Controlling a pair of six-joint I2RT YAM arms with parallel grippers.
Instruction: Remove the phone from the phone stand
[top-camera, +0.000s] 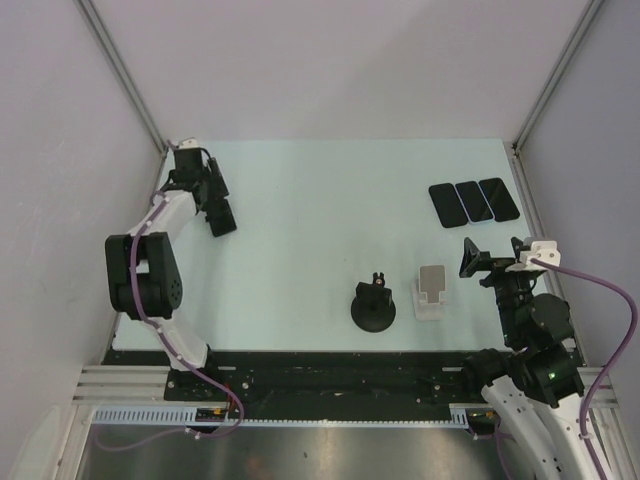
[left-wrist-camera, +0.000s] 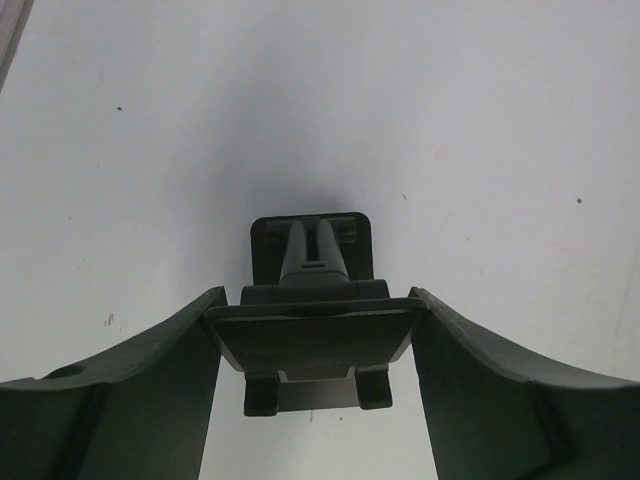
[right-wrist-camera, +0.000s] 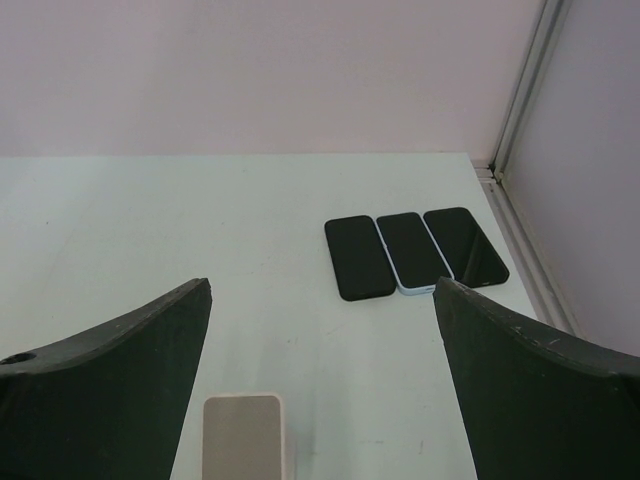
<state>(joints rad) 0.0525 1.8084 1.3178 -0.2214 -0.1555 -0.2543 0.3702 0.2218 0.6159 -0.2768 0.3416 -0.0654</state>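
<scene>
Three phones lie flat side by side at the back right (top-camera: 470, 202), also in the right wrist view (right-wrist-camera: 410, 252); none stands on a stand. My left gripper (top-camera: 211, 194) is at the far left, its fingers (left-wrist-camera: 150, 380) closed against both sides of a small black phone stand's plate (left-wrist-camera: 312, 340), which holds no phone. My right gripper (top-camera: 480, 262) is open and empty (right-wrist-camera: 322, 285), just right of a white phone stand (top-camera: 432, 290) that shows at the bottom of the right wrist view (right-wrist-camera: 243, 435).
A black stand with a round base (top-camera: 373, 306) stands near the front middle, left of the white stand. Metal frame posts (top-camera: 520, 150) and white walls close in the table on three sides.
</scene>
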